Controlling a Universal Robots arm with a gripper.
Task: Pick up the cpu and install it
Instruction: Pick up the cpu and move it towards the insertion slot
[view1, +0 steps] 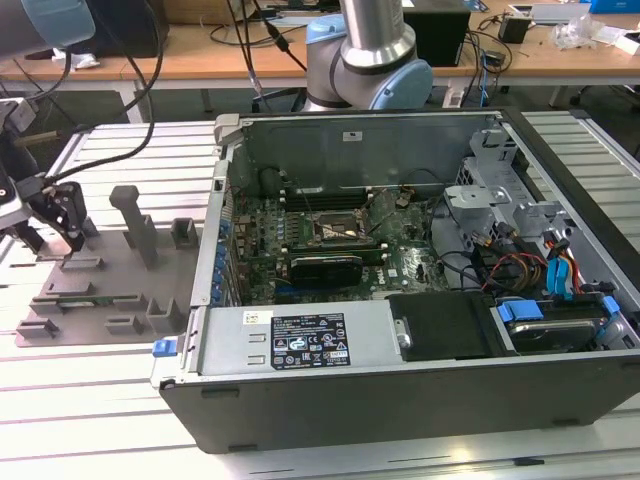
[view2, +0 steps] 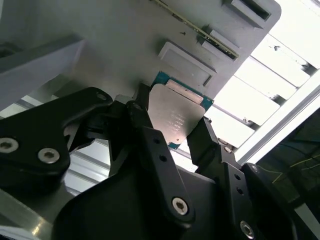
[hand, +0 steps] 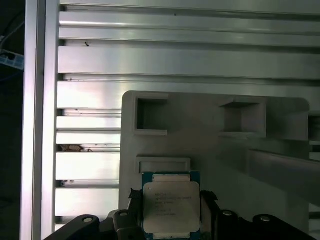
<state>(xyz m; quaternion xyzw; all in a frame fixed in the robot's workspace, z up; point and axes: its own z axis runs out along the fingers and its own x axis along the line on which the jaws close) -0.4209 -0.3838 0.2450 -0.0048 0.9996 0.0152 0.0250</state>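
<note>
1. Clamps the cpu (view2: 175, 112) between the black fingers (view2: 202, 137) of the gripper (view2: 172, 125), one pressed against each of two opposite edges, as seen in both wrist views.
2. Turns the chip's silver-grey metal top toward the wrist cameras, with a thin teal rim around it.
3. Holds it right over the grey plastic tray (hand: 200, 145), just beside a low rectangular frame moulded there; not touching the tray but clear of it.
4. Sits at the exterior view's far left, low above that tray.
5. Beneath the tray: a table (view1: 80, 400) of ribbed aluminium slats, pale and glaring under the room light.
6. Well apart, toward the exterior view's right on the same table: an open computer case (view1: 400, 400), with the motherboard (view1: 260, 250) exposed, a black socket frame (view1: 335, 232) near its middle, and red and blue cables (view1: 555, 270) at the far side.
7. Beyond the case: the arm's base (view1: 370, 45).
8. Farther back: wooden desks (view1: 200, 62) strewn with dark cables and black boxes.
</note>
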